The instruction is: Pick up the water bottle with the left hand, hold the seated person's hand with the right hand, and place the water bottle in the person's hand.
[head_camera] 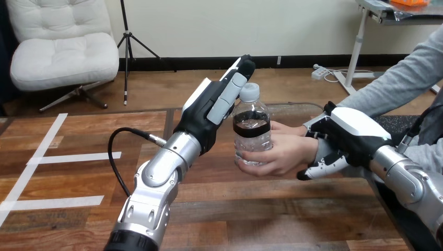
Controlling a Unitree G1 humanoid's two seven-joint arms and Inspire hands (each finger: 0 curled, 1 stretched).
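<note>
Reaching up from the lower left on its silver forearm, our left hand (211, 112) is raised above the table (235, 209) with its fingers (228, 97) stretched out straight and clasping nothing. They lie along the upper left side of the water bottle (252, 130), just beside its shoulder and neck, and we cannot tell whether they actually touch it. Our right hand (351, 137) comes in from the right edge, its white-shelled back turned up, its fingers curling over the person's wrist (312, 149) while the thumb sits on the lower side, so we are clasped round that wrist. Between our two hands the bottle stands upright in the air, clear, with a white cap (250, 91) and a dark label (252, 127) round its middle. The person's hand (279, 155) wraps its lower part from the right and carries it above the wooden surface. A grey sleeve (397, 83) runs from the wrist up to the right edge. Far to the left, white tape strips (73, 157) lie flat on the table, well apart from everything else.
</note>
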